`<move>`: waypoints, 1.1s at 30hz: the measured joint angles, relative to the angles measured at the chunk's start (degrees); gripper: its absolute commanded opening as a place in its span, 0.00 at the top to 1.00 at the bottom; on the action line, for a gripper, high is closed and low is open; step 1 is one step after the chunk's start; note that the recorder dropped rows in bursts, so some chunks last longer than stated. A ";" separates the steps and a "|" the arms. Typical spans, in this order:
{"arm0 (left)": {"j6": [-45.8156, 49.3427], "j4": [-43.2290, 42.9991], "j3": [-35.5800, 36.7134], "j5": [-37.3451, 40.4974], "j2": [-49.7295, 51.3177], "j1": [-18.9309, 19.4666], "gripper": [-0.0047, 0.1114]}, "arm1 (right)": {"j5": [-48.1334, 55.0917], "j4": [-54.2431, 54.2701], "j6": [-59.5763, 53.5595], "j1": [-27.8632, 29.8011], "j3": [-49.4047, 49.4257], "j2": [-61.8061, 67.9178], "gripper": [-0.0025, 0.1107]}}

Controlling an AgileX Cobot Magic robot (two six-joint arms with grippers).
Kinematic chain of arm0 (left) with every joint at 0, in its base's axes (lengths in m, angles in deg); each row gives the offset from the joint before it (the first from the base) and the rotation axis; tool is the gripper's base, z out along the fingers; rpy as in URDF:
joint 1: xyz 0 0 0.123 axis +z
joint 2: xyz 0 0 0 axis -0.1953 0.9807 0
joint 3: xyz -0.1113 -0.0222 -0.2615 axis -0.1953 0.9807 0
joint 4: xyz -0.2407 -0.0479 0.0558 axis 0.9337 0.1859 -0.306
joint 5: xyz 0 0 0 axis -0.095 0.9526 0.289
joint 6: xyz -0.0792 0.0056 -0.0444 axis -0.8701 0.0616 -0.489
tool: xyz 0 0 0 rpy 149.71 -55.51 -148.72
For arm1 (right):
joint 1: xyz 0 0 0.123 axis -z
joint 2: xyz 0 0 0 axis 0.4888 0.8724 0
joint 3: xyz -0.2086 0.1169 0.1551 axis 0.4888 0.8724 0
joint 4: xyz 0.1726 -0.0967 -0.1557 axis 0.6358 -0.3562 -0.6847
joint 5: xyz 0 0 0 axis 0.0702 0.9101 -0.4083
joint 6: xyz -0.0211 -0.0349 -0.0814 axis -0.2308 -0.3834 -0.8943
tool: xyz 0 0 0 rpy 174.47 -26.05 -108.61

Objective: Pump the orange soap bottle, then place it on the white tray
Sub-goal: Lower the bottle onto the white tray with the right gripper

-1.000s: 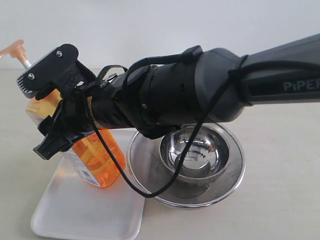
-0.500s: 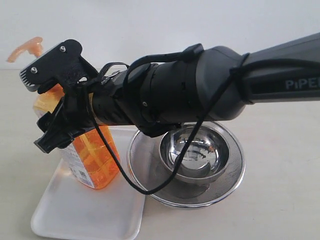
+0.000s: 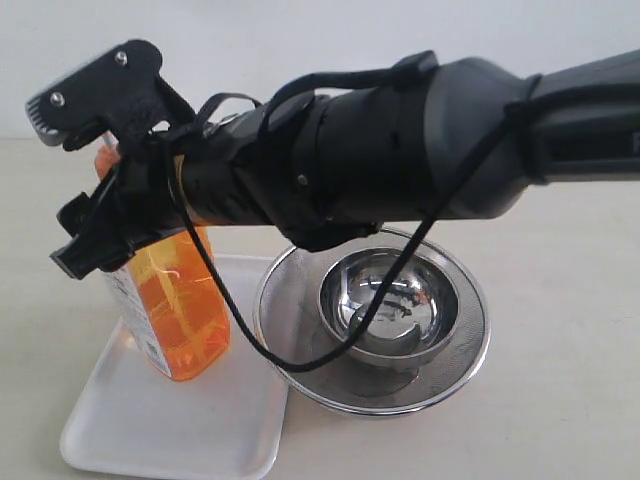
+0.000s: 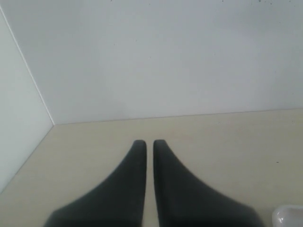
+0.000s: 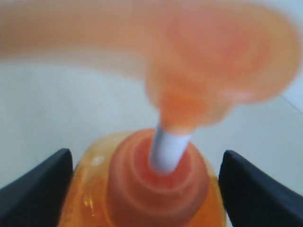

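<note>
The orange soap bottle stands on the white tray at the front left, leaning slightly. My right gripper reaches in from the right around the bottle's top and hides the pump head in the exterior view. In the right wrist view the bottle's collar and white stem sit between the fingers. They stand wide at the shoulders, and the blurred pump head is close above. The right gripper is open. My left gripper is shut on nothing over bare tabletop.
A round steel mesh strainer holding a shiny steel bowl sits right beside the tray, under my right arm. A white wall runs along the back of the table. A pale object shows at the corner of the left wrist view.
The right gripper has opened wider and slid up the bottle to pump level. The bottle went from leaning left to nearly upright on the tray. The pump head is now hidden.
</note>
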State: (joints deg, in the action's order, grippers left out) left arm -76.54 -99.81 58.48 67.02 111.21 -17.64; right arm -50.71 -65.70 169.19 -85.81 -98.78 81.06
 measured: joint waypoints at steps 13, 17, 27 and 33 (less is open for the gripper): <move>0.04 0.00 0.00 -0.86 0.00 0.00 0.92 | 0.81 0.00 1.23 0.00 9.53 -11.56 0.32; 0.14 2.60 0.13 -3.62 0.00 0.00 0.92 | 1.53 0.00 1.45 0.00 14.55 -15.87 0.34; -1.80 6.46 2.13 -14.55 5.16 0.00 0.92 | 10.78 -0.11 -0.58 0.00 19.95 -18.35 0.98; -3.94 6.72 2.13 -20.72 14.80 0.00 0.92 | 17.26 -0.11 -2.00 0.00 19.95 -16.74 0.98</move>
State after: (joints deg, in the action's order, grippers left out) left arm -80.48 -93.09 60.61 46.29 126.01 -17.64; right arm -33.45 -65.81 167.19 -85.81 -78.83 64.32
